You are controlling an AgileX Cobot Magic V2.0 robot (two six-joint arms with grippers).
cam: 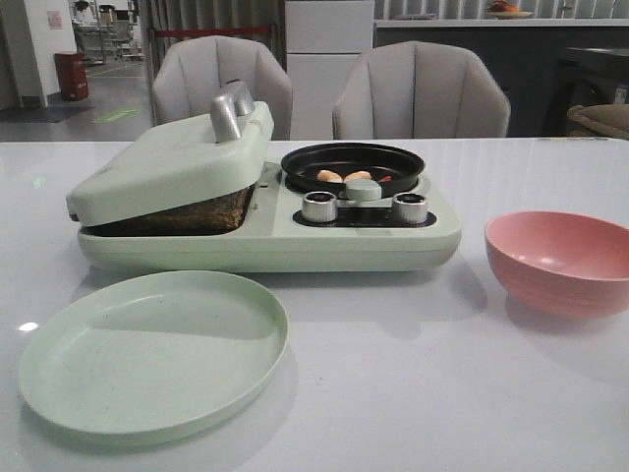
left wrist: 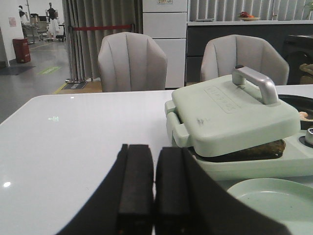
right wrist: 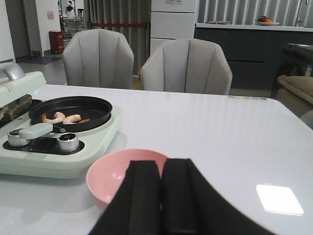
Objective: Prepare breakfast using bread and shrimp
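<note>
Across the white worktop [cam: 393, 393] we see everything laid out within reach of both arms. Largest is the pale green breakfast maker [cam: 265, 211], standing centrally so either side can serve it. Its hinged lid [cam: 172, 162] rests tilted, not fully down, apparently propped by the bread [cam: 172, 214], which shows as a dark, toasted edge in the press. We judge the toasting is under way or done. Next comes the green plate [cam: 152, 349], bare and just in front of the press, likely waiting for the bread. On the right sits the pink bowl [cam: 560, 261], also bare, near the pan and probably meant for the shrimp. The black pan [cam: 352, 165] occupies the maker's right half, behind two silver knobs [cam: 319, 206]. Inside it lie the shrimp [cam: 344, 176], a few orange-pink curls. Our left gripper [left wrist: 154, 186] hangs over the worktop with its pads nearly together, holding nothing; our right gripper [right wrist: 161, 196], above the bowl, is likewise nearly closed and bare.
</note>
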